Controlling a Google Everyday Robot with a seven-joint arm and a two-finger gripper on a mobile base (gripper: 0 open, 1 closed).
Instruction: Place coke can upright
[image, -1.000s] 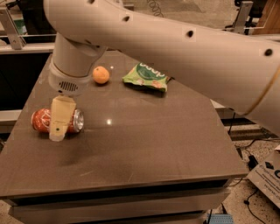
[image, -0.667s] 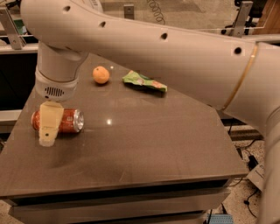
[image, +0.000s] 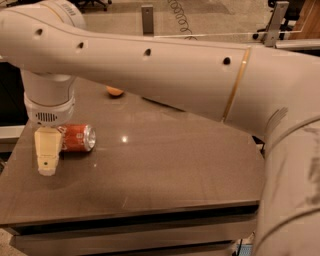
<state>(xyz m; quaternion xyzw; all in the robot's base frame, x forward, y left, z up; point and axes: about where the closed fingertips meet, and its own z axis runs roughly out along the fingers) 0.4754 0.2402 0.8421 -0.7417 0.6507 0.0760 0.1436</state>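
On the bench (image: 175, 170), the coke can (image: 77, 138) lies on its side just behind our hand (image: 47, 165), its silver top pointing away from it; we cannot tell whether the hand is open or closed.

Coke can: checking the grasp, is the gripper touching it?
Cannot tell. Camera view: the gripper overlaps the left end of the coke can, hiding any contact or gap.

We show the coke can (image: 76, 138), red with white script, lying on its side near the left edge of the bench (image: 175, 170), its silver top facing right. The end effector (image: 47, 159) hangs at the can's left end, covering its base.
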